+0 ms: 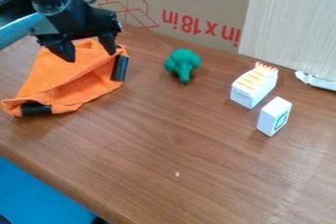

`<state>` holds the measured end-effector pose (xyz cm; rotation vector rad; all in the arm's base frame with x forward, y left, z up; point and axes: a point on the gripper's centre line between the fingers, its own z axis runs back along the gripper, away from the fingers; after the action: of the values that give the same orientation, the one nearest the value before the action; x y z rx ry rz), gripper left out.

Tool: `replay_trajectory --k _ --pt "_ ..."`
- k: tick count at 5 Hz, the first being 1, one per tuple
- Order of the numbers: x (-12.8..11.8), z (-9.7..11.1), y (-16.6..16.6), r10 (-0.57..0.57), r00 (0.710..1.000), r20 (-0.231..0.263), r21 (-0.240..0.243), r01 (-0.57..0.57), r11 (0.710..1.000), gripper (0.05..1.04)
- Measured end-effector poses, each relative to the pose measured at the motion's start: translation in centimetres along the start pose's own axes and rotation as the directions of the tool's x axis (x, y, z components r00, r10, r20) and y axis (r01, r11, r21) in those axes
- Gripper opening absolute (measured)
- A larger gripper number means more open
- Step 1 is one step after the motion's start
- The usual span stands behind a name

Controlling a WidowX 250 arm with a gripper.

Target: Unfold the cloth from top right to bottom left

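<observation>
- Orange cloth (69,83): rumpled on the table's left side, below me. Pinch only the upper layer at top right; draw it low toward bottom left.
- My gripper (85,49): fingers spread wide, nothing held. Centre on the corner before closing.
- Green toy broccoli (183,64), two white blocks (254,86): right of cloth, outside the likely path.
</observation>
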<state>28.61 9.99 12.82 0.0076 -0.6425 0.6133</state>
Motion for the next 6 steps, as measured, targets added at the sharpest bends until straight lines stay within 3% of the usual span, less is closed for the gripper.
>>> replay_trajectory --k 1,2,3,4,6 --pt "-0.5 -0.9 -0.9 0.044 0.991 0.126 0.015 -0.046 0.999 1.001" --pt "-0.5 -2.8 -1.6 0.082 0.98 0.18 0.042 -0.091 0.995 1.001" --pt "-0.5 -5.4 -2.6 0.092 0.976 0.195 0.094 -0.112 0.989 1.001" --pt "0.3 -6.7 -2.9 0.11 0.969 0.223 0.123 -0.14 0.982 1.001" --pt "0.4 -7.9 -3.1 0.129 0.962 0.242 0.138 -0.166 0.977 1.001"
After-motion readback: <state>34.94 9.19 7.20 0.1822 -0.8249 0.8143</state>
